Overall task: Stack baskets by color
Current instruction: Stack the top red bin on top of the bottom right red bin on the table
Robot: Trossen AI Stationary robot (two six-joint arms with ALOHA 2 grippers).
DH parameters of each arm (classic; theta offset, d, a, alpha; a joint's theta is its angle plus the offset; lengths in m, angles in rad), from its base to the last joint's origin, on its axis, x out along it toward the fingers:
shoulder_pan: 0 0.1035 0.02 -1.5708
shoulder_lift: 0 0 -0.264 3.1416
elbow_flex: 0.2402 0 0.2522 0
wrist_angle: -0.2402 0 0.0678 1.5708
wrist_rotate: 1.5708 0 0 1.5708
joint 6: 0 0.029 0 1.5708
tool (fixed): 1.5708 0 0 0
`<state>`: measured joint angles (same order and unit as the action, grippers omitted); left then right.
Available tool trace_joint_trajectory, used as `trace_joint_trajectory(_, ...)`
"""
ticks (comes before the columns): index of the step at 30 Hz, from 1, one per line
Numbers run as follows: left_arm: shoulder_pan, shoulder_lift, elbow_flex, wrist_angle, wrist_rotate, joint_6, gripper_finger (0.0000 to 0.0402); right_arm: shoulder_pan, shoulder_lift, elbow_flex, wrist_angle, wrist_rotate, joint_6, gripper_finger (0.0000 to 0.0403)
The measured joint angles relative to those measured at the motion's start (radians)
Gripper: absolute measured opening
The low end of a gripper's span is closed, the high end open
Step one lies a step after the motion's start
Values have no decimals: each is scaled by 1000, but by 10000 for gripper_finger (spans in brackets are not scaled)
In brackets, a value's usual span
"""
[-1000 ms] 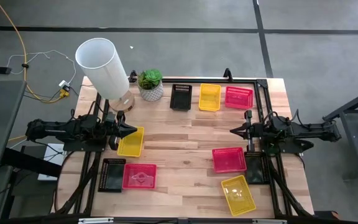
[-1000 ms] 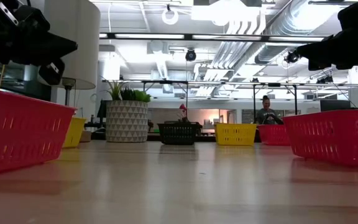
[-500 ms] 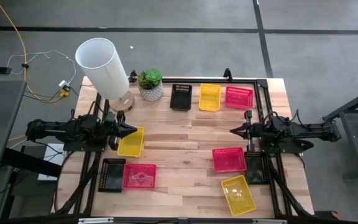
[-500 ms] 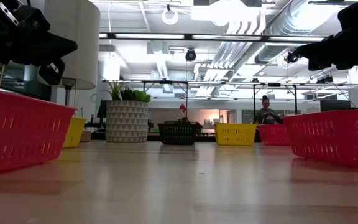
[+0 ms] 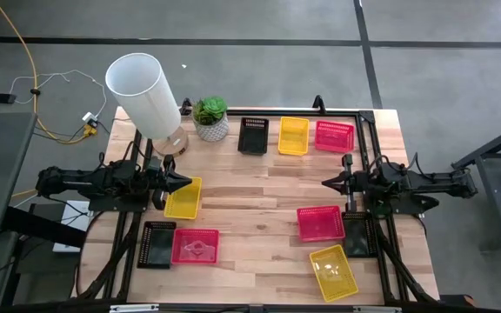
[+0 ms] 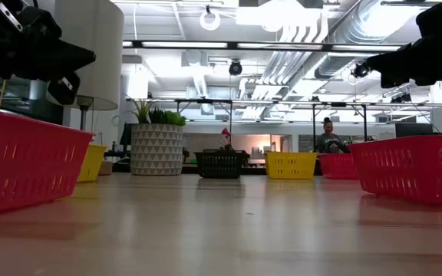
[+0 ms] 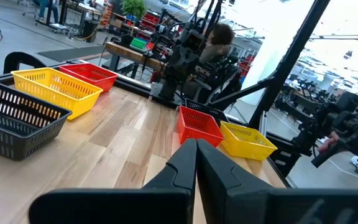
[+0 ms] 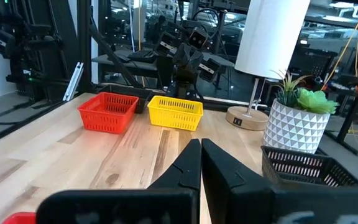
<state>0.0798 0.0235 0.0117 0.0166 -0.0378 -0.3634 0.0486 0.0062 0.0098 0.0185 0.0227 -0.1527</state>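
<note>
Both grippers stay closed and motionless; baskets (image 5: 183, 198) unmoved.

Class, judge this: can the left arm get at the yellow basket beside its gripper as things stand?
Probably yes. The left gripper, shut, hovers at the yellow basket's edge, and nothing lies between them; it must open first.

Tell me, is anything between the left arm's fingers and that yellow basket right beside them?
Nothing visible. The left gripper, fingers shut, hangs right at the yellow basket.
</note>
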Motion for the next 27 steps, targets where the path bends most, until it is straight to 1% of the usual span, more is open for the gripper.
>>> trace_joint_trajectory(3,0,0,0,1,0,0,1,0,0,0,13,0,83,0)
trace_joint_trajectory(5,0,0,0,2,0,0,1,0,0,0,79,4,223,0)
trace_joint_trajectory(7,0,0,0,7,-1,-2,1,0,0,0,193,41,393,0)
trace_joint_trajectory(11,0,0,0,65,-8,-3,1,0,8,0,512,241,574,0)
trace_joint_trajectory(13,0,5,0,169,-57,-11,1,0,12,3,649,332,628,0)
trace_joint_trajectory(14,0,10,0,220,-97,-35,1,0,16,11,675,355,615,0)
trace_joint_trajectory(16,0,26,0,331,-171,-73,1,0,30,49,673,349,535,0)
trace_joint_trajectory(18,0,55,18,388,-179,-64,1,0,62,103,657,320,487,0)
trace_joint_trajectory(23,0,201,122,362,-144,-45,1,0,206,268,554,283,411,0)
trace_joint_trajectory(25,0,269,174,355,-128,-45,1,0,269,338,479,296,395,0)
trace_joint_trajectory(27,0,335,235,354,-123,-45,1,0,325,408,368,328,380,0)
